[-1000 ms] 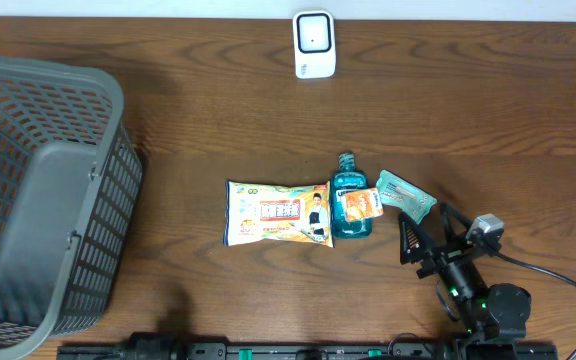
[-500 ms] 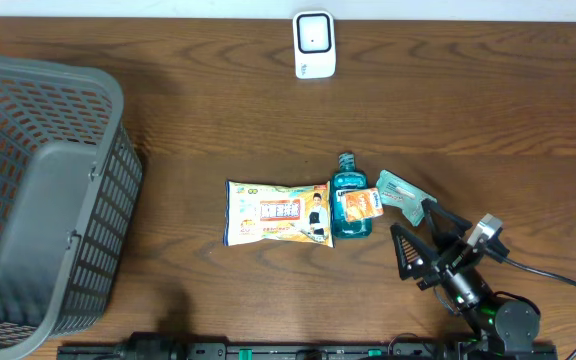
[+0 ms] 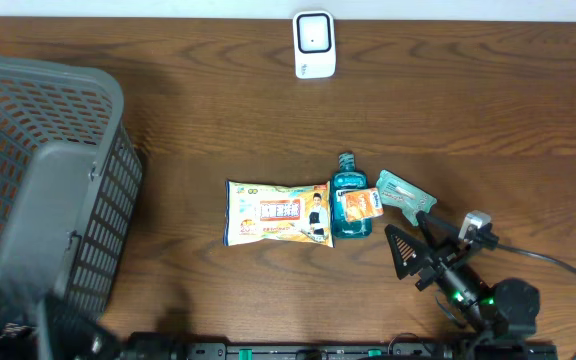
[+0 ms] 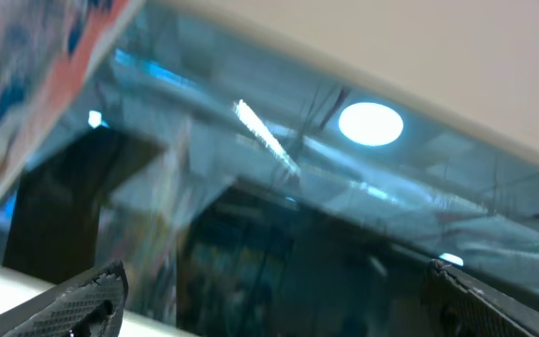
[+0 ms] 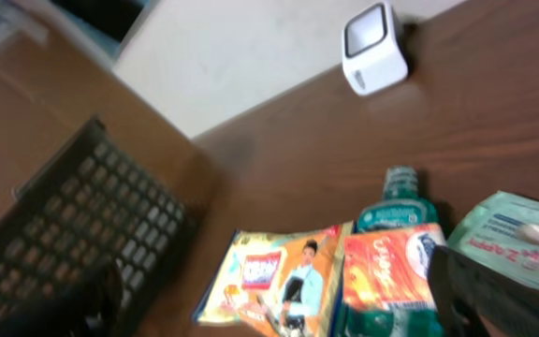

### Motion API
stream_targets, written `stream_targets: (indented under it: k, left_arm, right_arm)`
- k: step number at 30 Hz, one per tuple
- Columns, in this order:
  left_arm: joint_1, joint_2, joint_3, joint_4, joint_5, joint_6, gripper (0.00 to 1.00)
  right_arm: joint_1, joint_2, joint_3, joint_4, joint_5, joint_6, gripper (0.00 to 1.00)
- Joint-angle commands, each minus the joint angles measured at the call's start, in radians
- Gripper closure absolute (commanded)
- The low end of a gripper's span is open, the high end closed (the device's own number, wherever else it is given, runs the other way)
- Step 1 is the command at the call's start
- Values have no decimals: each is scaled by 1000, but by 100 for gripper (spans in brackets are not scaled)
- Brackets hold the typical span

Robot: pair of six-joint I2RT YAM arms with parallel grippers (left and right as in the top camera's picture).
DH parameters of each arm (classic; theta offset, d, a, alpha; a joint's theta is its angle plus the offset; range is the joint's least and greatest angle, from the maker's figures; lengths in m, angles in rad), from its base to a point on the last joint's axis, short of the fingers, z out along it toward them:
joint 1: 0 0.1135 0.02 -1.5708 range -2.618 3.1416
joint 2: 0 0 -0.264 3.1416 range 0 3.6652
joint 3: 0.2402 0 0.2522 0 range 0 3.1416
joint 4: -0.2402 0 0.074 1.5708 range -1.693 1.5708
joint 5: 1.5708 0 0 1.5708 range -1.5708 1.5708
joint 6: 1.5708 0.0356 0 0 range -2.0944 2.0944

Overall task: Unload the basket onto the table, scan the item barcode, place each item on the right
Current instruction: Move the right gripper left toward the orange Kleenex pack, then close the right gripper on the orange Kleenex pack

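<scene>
Three items lie mid-table: a yellow-orange snack bag (image 3: pixel 278 213) (image 5: pixel 284 281), a teal mouthwash bottle (image 3: pixel 349 205) (image 5: pixel 391 253) with an orange label, and a pale green wipes pack (image 3: pixel 404 195) (image 5: pixel 517 229). The white barcode scanner (image 3: pixel 314 44) (image 5: pixel 372 47) stands at the far edge. My right gripper (image 3: pixel 418 238) (image 5: pixel 288 309) hangs open just in front of the wipes pack, holding nothing and aimed at the items. The left gripper (image 4: pixel 279 318) is open and empty and points up at a window and ceiling lights. In the overhead view the left arm (image 3: pixel 63 325) is only a dark blur.
A large grey mesh basket (image 3: pixel 43 190) (image 5: pixel 73 225) fills the left side of the table. The right arm's cable (image 3: pixel 568 275) loops over the table at the lower right. Bare wood lies between the items and the scanner.
The right gripper has shifted a little to the left near the wipes pack. The left arm has risen into the overhead view as a blur at the lower left.
</scene>
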Motion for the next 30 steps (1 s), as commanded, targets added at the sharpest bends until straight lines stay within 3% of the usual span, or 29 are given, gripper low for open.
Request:
stream_targets:
  k: [1, 8, 18, 25, 30]
  left_arm:
    - [-1, -7, -79, 5, -7, -89, 1]
    - [0, -7, -253, 13, -8, -198, 1]
    - [0, -7, -471, 106, -7, -250, 1]
    - [-1, -7, -574, 106, -7, -370, 1]
    - [0, -7, -632, 106, -7, -373, 1]
  right_arm:
    - [3, 80, 147, -115, 72, -132, 1]
    - [10, 325, 340, -272, 97, -171, 1]
    - [146, 610, 503, -335, 145, -182, 1]
    - [253, 665, 579, -335, 40, -178, 1]
    - [259, 681, 573, -330, 57, -169, 1]
